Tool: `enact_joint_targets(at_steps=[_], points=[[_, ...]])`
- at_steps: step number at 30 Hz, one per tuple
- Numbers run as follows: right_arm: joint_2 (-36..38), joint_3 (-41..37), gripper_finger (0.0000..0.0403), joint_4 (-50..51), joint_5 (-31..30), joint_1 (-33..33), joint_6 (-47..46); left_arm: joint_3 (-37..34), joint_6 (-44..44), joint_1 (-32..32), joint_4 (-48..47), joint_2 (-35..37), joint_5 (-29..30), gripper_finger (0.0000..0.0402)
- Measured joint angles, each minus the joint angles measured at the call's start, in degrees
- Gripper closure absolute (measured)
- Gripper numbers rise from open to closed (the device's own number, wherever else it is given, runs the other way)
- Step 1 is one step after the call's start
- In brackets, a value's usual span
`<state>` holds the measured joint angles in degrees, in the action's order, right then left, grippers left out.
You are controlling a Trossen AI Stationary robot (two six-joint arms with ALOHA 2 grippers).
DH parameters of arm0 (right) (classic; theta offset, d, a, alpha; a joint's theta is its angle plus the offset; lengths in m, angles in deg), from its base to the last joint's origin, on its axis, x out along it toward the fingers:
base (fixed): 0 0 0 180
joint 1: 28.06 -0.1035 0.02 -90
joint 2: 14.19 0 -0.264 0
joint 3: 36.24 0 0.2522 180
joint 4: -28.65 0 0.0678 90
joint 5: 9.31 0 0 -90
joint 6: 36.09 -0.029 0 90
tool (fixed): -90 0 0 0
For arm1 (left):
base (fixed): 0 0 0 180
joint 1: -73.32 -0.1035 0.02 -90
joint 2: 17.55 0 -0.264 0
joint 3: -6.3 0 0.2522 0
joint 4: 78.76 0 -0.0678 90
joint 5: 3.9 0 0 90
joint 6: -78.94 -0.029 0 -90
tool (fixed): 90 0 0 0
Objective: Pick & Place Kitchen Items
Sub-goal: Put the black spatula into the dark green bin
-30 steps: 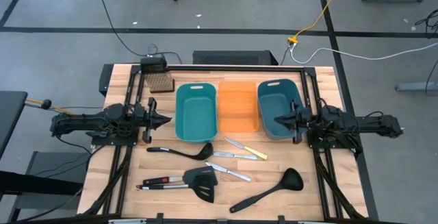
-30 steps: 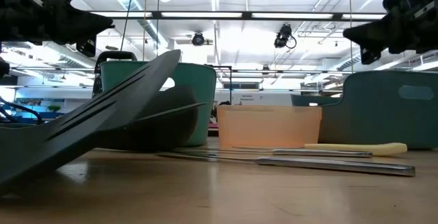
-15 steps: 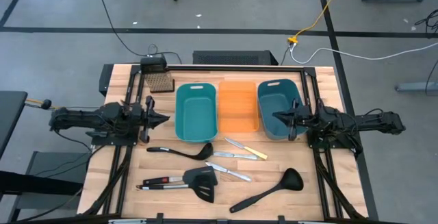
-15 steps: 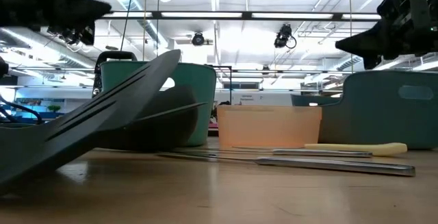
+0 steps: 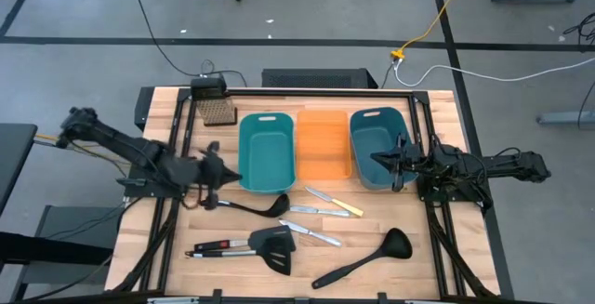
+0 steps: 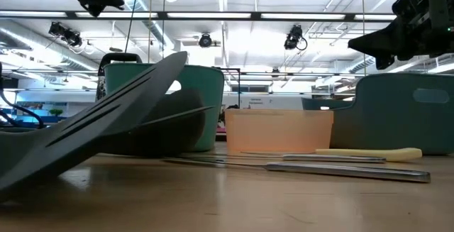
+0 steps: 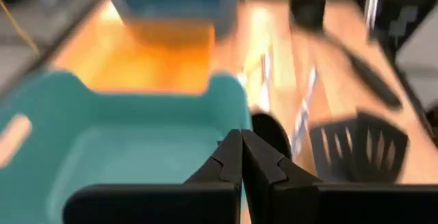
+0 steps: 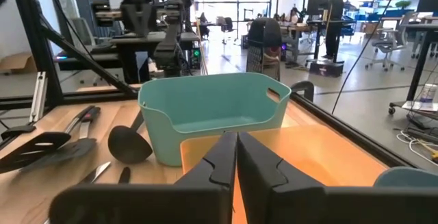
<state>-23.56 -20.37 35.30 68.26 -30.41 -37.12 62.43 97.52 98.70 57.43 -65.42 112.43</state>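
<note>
The utensils lie loose on the wooden table. One black ladle (image 5: 246,206) lies near the left teal bin (image 5: 265,151), and a second ladle (image 5: 364,258) lies near the front. Two black slotted spatulas (image 5: 265,244) lie at the front left, one with a red-marked handle (image 5: 216,244). Two silver table knives (image 5: 313,211) and a yellow-handled knife (image 5: 335,203) lie in the middle. My left gripper (image 5: 234,176) is shut and empty above the first ladle's handle, beside the left teal bin (image 7: 137,148). My right gripper (image 5: 376,162) is shut and empty over the right teal bin (image 5: 376,146).
An orange bin (image 5: 323,143) stands between the two teal bins at the back. A small dark box (image 5: 212,99) sits at the far left corner. A black frame runs along the table's edges. Bare wood lies at the near left and right of the utensils.
My left arm has risen, and its gripper has tipped downward and gone a little toward the near edge and the left teal bin. It stays shut. My right gripper has hardly moved over the right teal bin. No utensil has moved.
</note>
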Motion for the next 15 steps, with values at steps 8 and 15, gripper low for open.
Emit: enact_joint_targets(at_steps=[8, 15], points=[[0.0, 0.0, 0.0376, 0.0, 0.0, 0.0, 0.0, 12.0, 17.5, 9.2, -14.5, -16.7, -4.8, 0.0391], [0.0, 0.0, 0.0376, 0.1, -0.1, 0.0, 0.0, 12.9, 27.4, 14.9, -12.7, -26.7, -11.3, 0.0382]])
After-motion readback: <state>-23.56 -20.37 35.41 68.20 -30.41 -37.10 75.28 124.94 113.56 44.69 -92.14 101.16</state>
